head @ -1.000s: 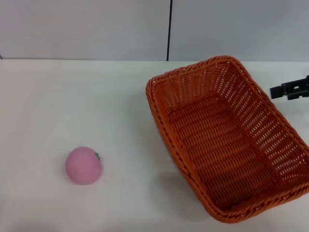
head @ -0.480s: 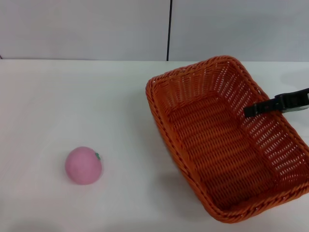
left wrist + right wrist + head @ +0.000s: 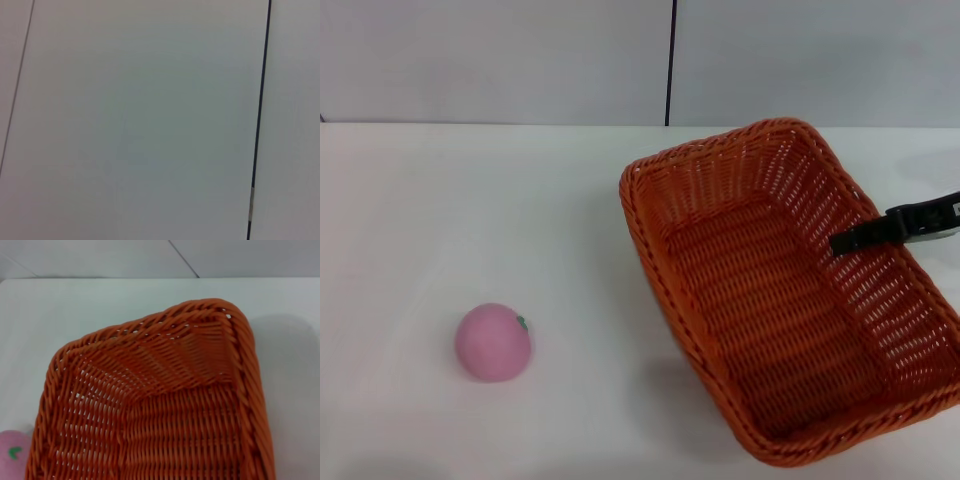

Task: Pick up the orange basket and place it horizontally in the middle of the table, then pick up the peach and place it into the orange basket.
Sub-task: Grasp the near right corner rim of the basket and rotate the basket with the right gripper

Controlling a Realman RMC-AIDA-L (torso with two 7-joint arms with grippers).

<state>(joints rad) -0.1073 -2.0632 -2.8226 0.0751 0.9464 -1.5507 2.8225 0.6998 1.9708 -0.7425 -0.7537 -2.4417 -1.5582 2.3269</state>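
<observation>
The orange basket (image 3: 770,300) stands on the right half of the white table (image 3: 470,200), set at a slant with one short end towards the back wall. My right gripper (image 3: 868,236) reaches in from the right edge and sits at the basket's right wall, its dark tip over the inside. The right wrist view looks down into the basket (image 3: 165,405) from close above its rim. The pink peach (image 3: 493,342) rests on the table at the front left, well apart from the basket, and shows as a sliver in the wrist view's corner (image 3: 12,452). The left arm is out of sight.
A grey wall with a dark vertical seam (image 3: 670,60) runs behind the table. The left wrist view holds only that wall and seam (image 3: 260,120). Bare tabletop lies between the peach and the basket.
My right gripper has come in from the right, from outside the basket to over its right wall, then dropped a little. The basket has shifted slightly. The peach has not moved.
</observation>
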